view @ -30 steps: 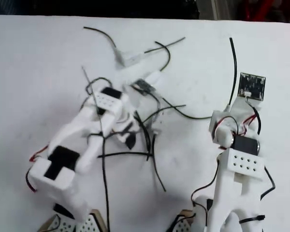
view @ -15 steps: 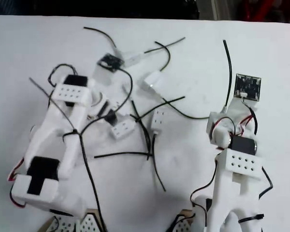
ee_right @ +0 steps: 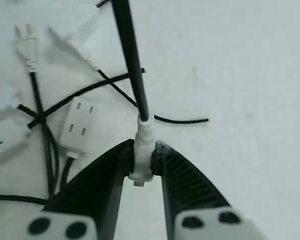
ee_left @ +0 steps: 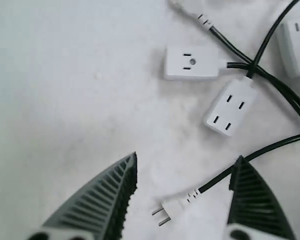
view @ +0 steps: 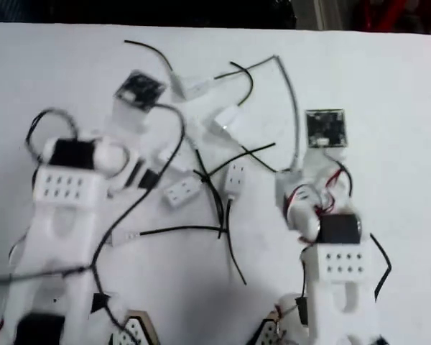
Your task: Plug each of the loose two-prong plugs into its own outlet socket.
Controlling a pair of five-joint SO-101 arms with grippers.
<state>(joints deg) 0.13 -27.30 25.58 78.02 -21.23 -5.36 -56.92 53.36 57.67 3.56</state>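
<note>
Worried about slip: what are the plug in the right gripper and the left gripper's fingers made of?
Plug: white moulded plastic, smooth, faint sheen; black cord looks rubbery. Left gripper fingers: dark, matte, ribbed faces; plastic or rubber, can't tell.

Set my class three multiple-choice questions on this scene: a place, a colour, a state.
1. Where does the loose plug lie?
A) on the table, between the fingers of the left gripper
B) inside a socket
C) on top of an arm

2. What colour is the cord of the held plug?
A) red
B) black
C) yellow

3. The right gripper is:
A) open
B) shut on a socket
C) shut on a plug

Answers:
1 A: it lies bare between the spread fingers.
2 B: black runs from its white body.
3 C: its fingers pinch the plug.
</note>
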